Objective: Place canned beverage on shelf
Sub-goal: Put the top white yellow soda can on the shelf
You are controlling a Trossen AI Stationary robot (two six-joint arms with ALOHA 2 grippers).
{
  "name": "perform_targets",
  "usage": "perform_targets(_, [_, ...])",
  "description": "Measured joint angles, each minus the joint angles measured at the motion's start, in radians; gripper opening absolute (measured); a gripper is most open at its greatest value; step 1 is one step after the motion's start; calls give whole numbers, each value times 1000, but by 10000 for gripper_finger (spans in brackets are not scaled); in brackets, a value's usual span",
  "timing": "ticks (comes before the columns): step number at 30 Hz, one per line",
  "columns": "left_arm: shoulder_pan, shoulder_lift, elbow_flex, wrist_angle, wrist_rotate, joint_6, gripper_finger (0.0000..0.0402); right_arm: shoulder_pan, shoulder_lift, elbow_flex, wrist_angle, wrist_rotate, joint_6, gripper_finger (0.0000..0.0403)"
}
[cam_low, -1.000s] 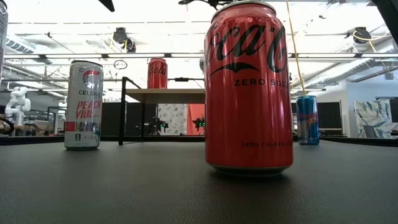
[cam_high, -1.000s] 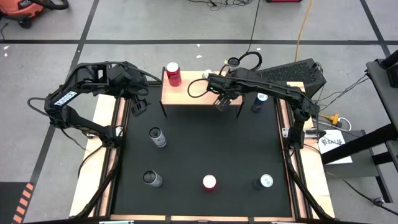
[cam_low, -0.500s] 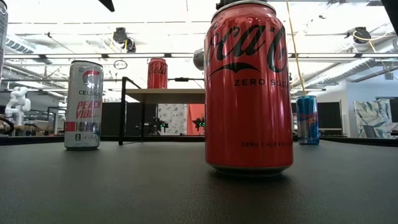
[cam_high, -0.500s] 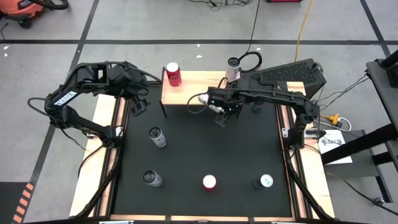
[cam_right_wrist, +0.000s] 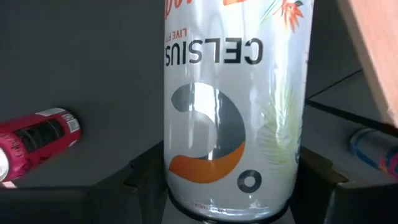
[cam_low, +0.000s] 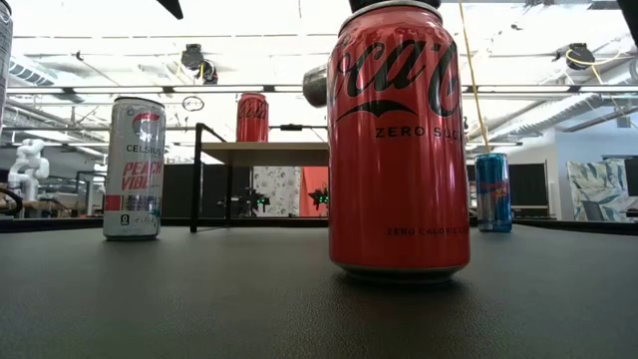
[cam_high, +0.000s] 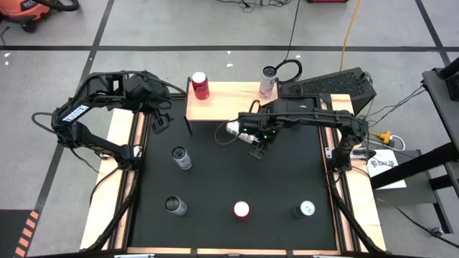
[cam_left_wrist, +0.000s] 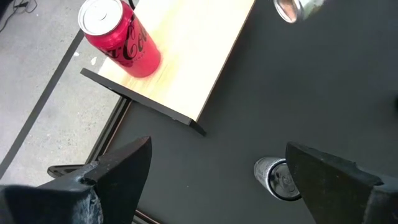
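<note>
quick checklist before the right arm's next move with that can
1. Can gripped: right gripper is shut on the Celsius can - ok.
2. Can upright: it lies sideways in the grip over the mat - not ok.
3. Free spot on shelf: bare wood between the red can and the silver can - ok.
4. Left gripper out of the way: open, by the shelf's left end - ok.
5. Grip firmness - cannot tell.

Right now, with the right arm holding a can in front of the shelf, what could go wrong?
1. The Celsius can lies sideways in the right gripper; unless it is turned upright first, it may roll off the shelf.
2. A red can and a slim can already stand there; the arm might knock them.
</note>
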Motion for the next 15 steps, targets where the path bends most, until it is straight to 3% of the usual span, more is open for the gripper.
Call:
perform_targets(6, [0, 0, 0, 0, 0, 0, 373, 51, 0, -17, 3, -21, 33, 225])
perform_targets(12, [0, 0, 0, 0, 0, 0, 373, 100, 0, -137, 0, 28, 70, 225])
perform_targets(15, [0, 0, 0, 0, 0, 0, 373, 100, 0, -187, 0, -23, 81, 225])
